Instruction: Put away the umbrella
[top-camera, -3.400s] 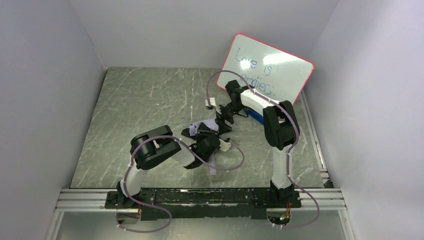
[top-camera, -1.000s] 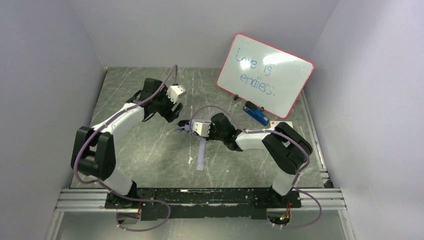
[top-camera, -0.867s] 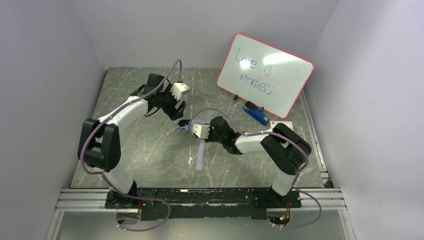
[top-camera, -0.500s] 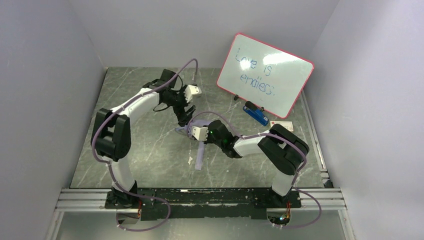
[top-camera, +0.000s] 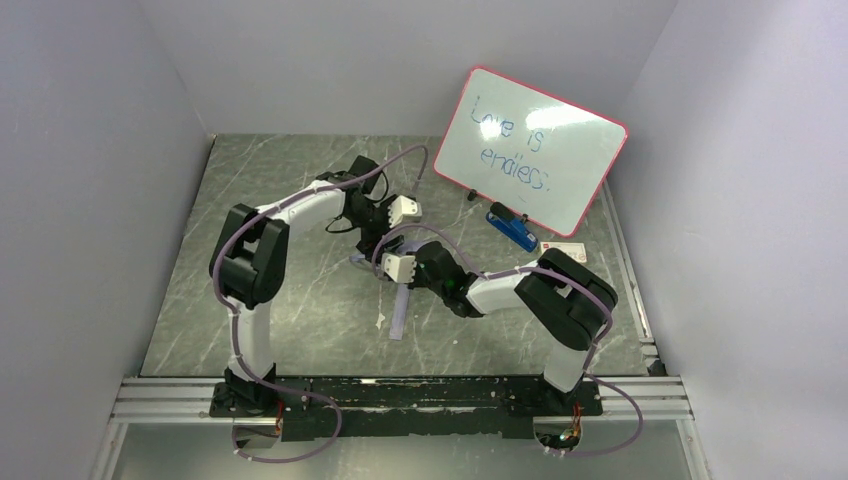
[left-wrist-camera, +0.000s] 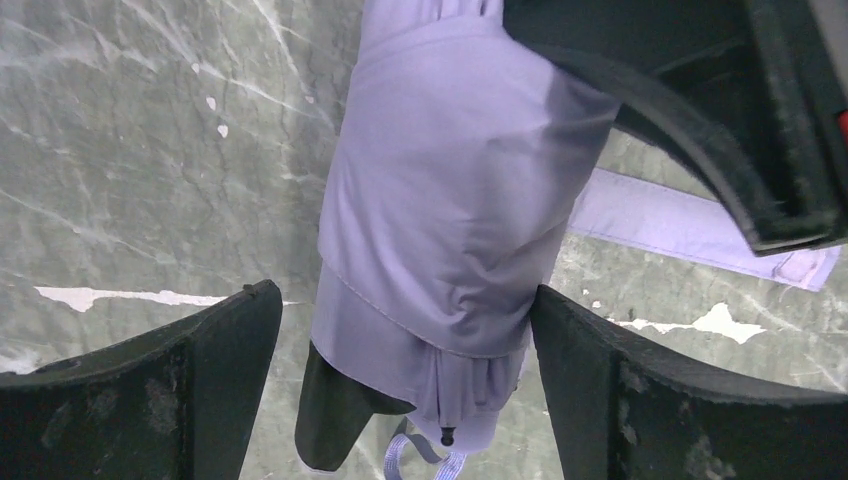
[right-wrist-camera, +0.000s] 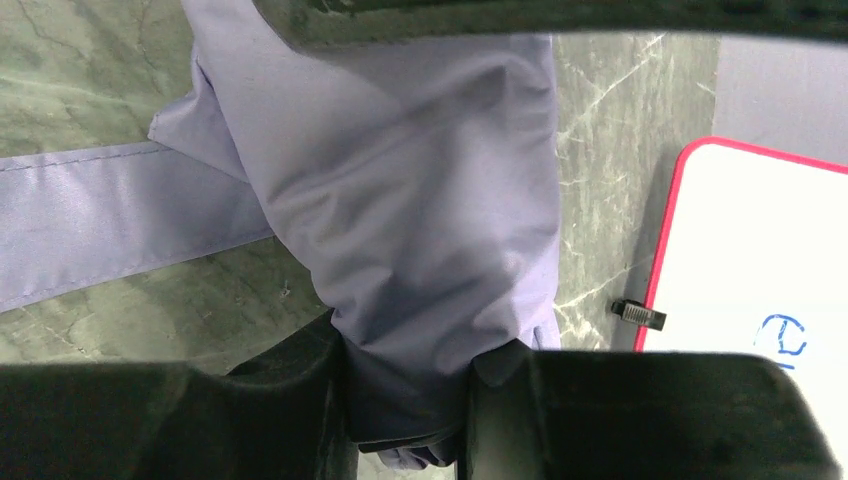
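Nearest my side of the table (top-camera: 250, 330), a flat lavender band (top-camera: 400, 312) lies on the dark, pale-veined stone. It runs from close to the near edge up toward the middle. At its far end is the umbrella (left-wrist-camera: 450, 200), folded into a short, rumpled bundle about the middle of the table. Its outer fabric is soft lavender-purple with loose creases. At its lower end in the left wrist view I see a dark piece, a small black tip and a thin lavender cord loop. I find no brand or label on it.

My right pincer (right-wrist-camera: 410, 345) is clamped on the umbrella: its two black fingers pinch the fabric between them, and the cloth bulges out above the grip. My left pincer (left-wrist-camera: 405, 300) reaches in from the far side with its jaws spread wide. The bundle sits between the fingers and they have not closed on it. Whether the umbrella rests on the stone or hangs just above it, I cannot tell.

Farther back on the right lies a blue stapler (top-camera: 512, 228), with a small white card (top-camera: 560, 250) just beside it, its print too small to read. Behind them, toward the far right corner, a whiteboard (top-camera: 530, 150) with a pink-red frame stands tilted. Blue handwriting on it reads "Love is endless".
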